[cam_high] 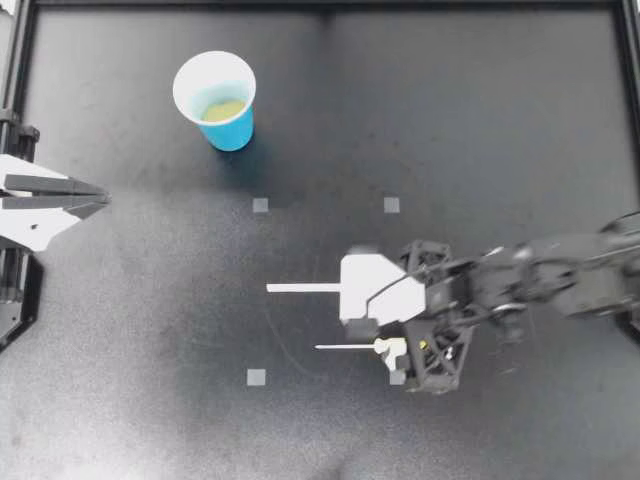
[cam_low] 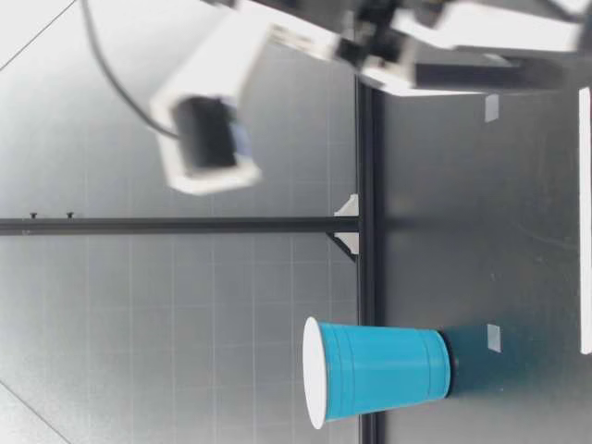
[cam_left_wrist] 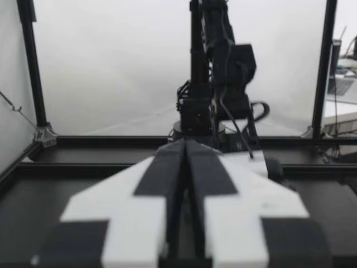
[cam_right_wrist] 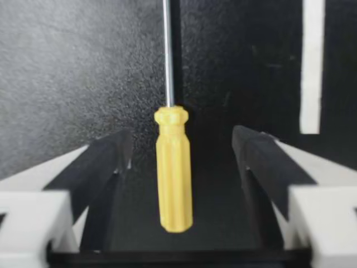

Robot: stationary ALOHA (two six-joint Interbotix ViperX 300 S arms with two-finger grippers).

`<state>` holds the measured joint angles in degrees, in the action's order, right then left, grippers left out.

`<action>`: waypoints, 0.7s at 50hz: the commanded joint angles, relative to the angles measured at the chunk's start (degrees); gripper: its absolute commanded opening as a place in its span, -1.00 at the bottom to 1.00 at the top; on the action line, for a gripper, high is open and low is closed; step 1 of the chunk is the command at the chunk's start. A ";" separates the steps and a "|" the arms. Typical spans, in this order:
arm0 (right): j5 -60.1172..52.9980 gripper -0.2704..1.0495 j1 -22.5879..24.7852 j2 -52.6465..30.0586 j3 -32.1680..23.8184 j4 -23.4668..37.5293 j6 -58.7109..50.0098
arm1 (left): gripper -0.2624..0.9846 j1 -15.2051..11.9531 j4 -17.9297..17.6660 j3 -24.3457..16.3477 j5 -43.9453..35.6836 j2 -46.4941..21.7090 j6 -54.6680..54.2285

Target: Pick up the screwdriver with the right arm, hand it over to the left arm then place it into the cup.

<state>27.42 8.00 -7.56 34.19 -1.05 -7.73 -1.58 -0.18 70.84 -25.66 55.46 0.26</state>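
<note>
Right gripper (cam_high: 378, 338) is hovering released, with the yellow screwdriver (cam_right_wrist: 174, 167) lying flat on the table (cam_high: 150, 300) between its 2 fingers, untouched. Left gripper (cam_high: 100, 198) is sitting clenched and empty, well apart from the blue cup (cam_high: 233, 132).

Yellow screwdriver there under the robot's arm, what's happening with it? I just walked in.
The right gripper is down over the yellow screwdriver, which lies on the black table. Its fingers stand open on either side of the handle without touching it, so nothing is picked up yet. The left gripper sits at the table's edge, fingers shut and empty. The blue cup stands upright, apart from both arms.
</note>
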 commanded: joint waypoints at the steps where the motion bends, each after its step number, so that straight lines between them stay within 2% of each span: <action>1: 0.00 0.42 0.53 -0.70 -1.76 -0.09 0.09 | -0.37 0.00 0.00 -0.62 -0.26 -0.35 0.09; 17: -1.85 0.22 0.53 -2.81 -1.93 -0.09 0.09 | -0.37 0.00 0.00 -0.35 -0.26 -0.35 0.00; 35: -2.29 0.19 1.93 -4.57 -2.02 0.00 0.00 | -0.37 0.00 0.00 -0.44 -0.26 0.09 0.18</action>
<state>25.22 9.14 -12.66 33.22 -0.97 -7.65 -1.58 -0.18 71.19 -25.66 55.72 0.35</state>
